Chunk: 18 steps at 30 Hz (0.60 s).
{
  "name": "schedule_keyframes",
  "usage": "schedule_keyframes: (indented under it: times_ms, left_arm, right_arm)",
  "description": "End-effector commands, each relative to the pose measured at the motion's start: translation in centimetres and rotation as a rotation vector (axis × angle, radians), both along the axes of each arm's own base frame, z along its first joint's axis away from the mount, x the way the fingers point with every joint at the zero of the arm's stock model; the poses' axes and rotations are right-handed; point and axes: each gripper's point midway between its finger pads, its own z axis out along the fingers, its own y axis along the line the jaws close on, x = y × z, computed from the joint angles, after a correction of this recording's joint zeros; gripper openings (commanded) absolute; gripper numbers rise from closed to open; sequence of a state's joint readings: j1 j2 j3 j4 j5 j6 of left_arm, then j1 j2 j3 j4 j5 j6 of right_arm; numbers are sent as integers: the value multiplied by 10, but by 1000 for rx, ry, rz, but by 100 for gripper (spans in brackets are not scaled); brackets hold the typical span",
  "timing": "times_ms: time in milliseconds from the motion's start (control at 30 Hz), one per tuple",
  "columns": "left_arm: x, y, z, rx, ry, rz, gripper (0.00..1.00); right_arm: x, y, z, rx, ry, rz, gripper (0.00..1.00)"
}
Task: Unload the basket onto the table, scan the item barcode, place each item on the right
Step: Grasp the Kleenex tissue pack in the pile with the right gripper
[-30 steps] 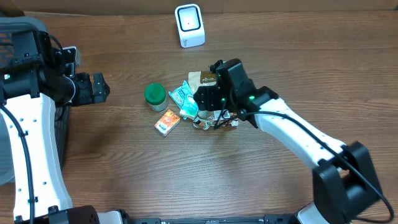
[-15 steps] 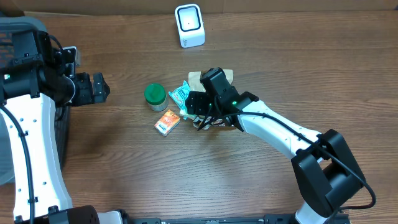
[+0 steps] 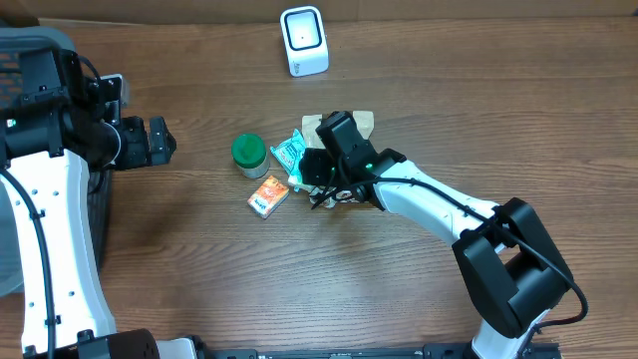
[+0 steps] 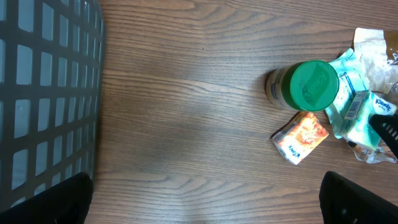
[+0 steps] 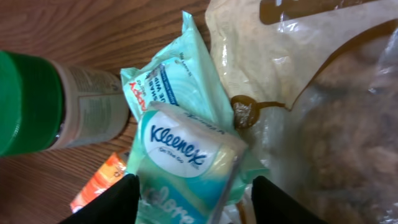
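The item under my right gripper (image 5: pixel 193 200) is a Kleenex tissue pack (image 5: pixel 186 152), white and teal, lying on a teal wipes pack (image 5: pixel 171 84). My fingers stand on either side of it, the left one (image 5: pixel 109 202) at its edge, the right one (image 5: pixel 280 199) a little apart from it. In the overhead view the right gripper (image 3: pixel 317 181) is down in the pile, hiding most of the Kleenex pack. The white scanner (image 3: pixel 304 40) stands at the back. My left gripper (image 3: pixel 159 140) hovers wide open at the far left, holding nothing.
A green-lidded jar (image 3: pixel 248 152) and an orange packet (image 3: pixel 268 195) lie left of the pile. A brown granola bag (image 5: pixel 323 93) lies right of the tissue pack. A dark mesh basket (image 4: pixel 50 93) stands at the left edge.
My right gripper has moved left across the pile and lowered over the Kleenex pack, its jaws narrowing. The left arm has not moved.
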State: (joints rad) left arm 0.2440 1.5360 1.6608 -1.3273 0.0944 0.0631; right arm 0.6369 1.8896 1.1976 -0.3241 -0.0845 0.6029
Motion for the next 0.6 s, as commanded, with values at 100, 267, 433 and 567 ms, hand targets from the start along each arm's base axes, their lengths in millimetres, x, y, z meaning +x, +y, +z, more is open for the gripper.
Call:
schedule_keyframes:
  times_ms: [100,267,433,567]
  left_arm:
    - [0,0,-1,-4,0,-13,100]
    - [0,0,-1,-4,0,-13,100]
    - [0,0,-1,-4,0,-13,100]
    - [0,0,-1,-4,0,-13,100]
  right_arm:
    - [-4,6,1,55,67,-89,38]
    - [-4,3,-1,64,94,-142,31]
    - [-3,0,-2,49,85,-153,28]
    - [-4,-4,-4,30,91,-161,28]
